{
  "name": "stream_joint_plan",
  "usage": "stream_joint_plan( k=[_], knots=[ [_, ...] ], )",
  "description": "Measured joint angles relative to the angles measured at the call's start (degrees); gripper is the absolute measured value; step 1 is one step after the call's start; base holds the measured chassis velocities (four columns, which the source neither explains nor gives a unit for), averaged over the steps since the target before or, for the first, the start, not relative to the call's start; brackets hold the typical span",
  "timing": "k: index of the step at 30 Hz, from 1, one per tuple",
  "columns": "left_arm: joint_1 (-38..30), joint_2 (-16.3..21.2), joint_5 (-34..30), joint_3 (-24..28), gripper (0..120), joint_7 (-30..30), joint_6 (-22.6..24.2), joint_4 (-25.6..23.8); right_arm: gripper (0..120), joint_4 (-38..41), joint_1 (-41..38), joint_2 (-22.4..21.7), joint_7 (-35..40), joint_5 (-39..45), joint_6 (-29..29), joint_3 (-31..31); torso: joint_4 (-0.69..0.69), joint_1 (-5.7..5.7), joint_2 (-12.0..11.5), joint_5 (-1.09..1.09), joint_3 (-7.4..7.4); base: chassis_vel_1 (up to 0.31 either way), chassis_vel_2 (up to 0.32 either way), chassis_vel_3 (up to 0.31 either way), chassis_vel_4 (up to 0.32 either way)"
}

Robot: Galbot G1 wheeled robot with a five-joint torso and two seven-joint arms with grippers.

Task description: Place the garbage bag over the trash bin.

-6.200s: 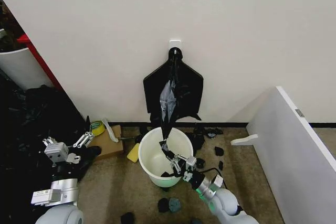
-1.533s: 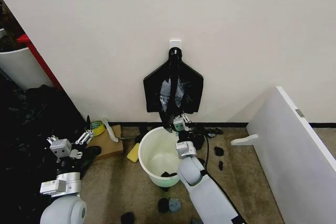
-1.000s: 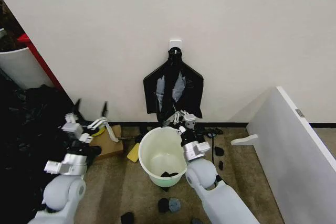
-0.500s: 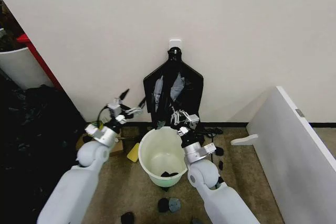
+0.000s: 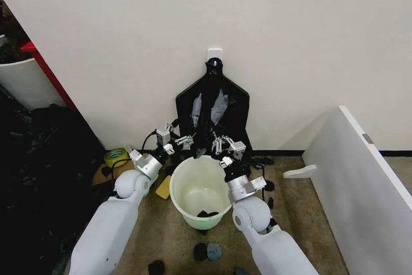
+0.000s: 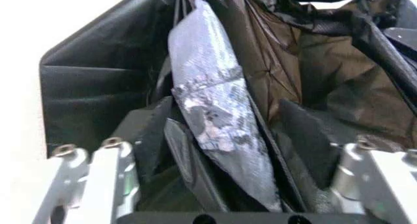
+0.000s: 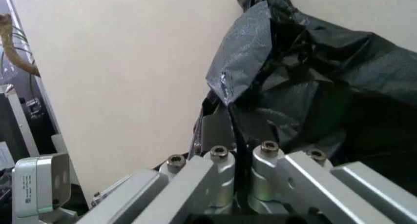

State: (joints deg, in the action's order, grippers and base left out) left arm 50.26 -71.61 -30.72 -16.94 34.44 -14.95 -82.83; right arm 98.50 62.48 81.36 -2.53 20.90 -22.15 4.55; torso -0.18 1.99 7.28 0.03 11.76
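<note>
A plain white wall is filling the upper frame, with the bundle of black bags (image 5: 213, 104) hanging at its centre. You are working both grippers just above the trash bin (image 5: 200, 190) at lower centre: the right gripper (image 5: 222, 145) is pinching the garbage bag (image 5: 201, 148), the left gripper (image 5: 179, 140) is spread apart around it. The bin is sitting unlined, holding small black scraps (image 5: 206, 214); all the fitting remains.

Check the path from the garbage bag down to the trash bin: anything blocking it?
Nothing visible blocks it. The garbage bag hangs at the wall just above the far rim of the trash bin, whose mouth is open. The right gripper pinches the bag; the left gripper is open beside it.
</note>
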Motion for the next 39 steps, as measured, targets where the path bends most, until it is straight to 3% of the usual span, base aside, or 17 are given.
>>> stream_joint_plan(
  k=[9,14,18,23,29,39],
  knots=[
    [-1.94,-0.47,1.74,0.46,57,0.94,-0.03,2.73,0,-0.18,-0.31,0.23,0.06,-0.17,0.1,-0.3,0.0,0.0,0.0,0.0,0.0,0.0,0.0,0.0,0.0],
    [-2.66,-1.17,2.21,0.69,74,0.92,-0.03,4.26,0,0.08,-0.11,0.05,0.06,-0.35,0.12,-0.16,0.0,0.0,0.0,0.01,0.0,0.0,0.0,0.0,0.0],
    [-2.84,-1.51,2.25,0.83,76,0.87,-0.03,4.76,0,0.27,-0.03,-0.06,0.06,-0.43,0.14,-0.06,0.0,0.0,0.0,0.01,0.0,0.0,0.0,0.0,0.0],
    [-2.89,-1.62,2.25,0.8,66,0.82,-0.03,4.78,0,0.32,-0.02,-0.18,0.06,-0.51,0.16,0.0,0.0,0.0,0.0,0.01,0.0,0.0,0.0,0.0,0.0],
    [-2.75,-1.36,2.33,0.45,45,0.74,-0.09,4.01,0,0.11,-0.02,-0.15,0.0,-0.72,0.16,-0.04,0.0,0.0,0.01,0.01,0.0,0.0,0.0,0.0,0.0],
    [-2.8,-1.43,2.56,0.45,40,0.69,-0.07,4.25,0,0.14,0.04,-0.32,-0.01,-0.74,0.15,-0.09,0.0,0.0,0.01,0.01,0.0,0.0,0.0,0.0,0.0]
  ],
)
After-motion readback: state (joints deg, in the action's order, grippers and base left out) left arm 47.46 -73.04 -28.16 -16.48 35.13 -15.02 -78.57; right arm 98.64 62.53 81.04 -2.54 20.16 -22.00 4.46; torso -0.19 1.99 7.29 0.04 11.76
